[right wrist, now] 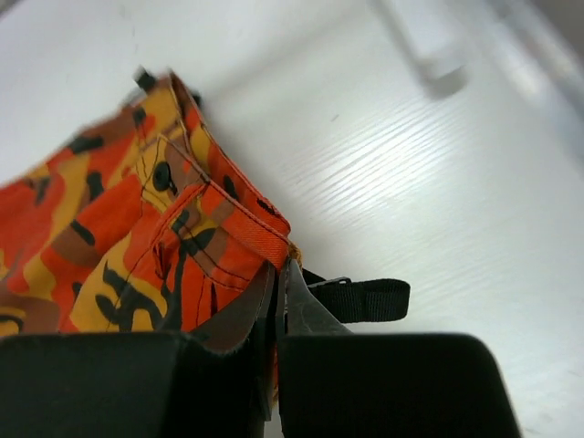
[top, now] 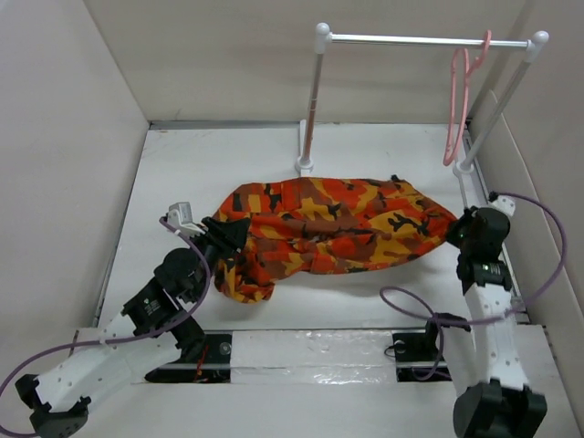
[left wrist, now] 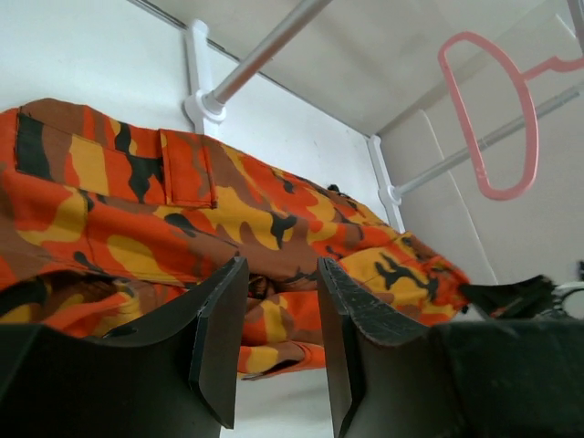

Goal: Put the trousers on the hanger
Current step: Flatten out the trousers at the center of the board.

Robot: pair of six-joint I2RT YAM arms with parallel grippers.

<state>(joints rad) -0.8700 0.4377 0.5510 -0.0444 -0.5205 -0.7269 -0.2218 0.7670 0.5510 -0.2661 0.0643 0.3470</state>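
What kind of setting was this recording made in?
Probably a lab test cell, not a home: a white table boxed in by plain panels, a small rail stand holding a pink hanger, and the left arm and right arm bolted at its near edge.

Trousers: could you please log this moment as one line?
trousers lying on table; hanger on rail; left gripper open; right gripper shut on trousers

Plain off-white walls [top: 55, 137] are closing in a white worktop [top: 173, 182] on three sides. A white-and-silver rail stand [top: 411, 39] is standing at the back right, its feet resting on the worktop. Soft, even light is glancing off the surface.
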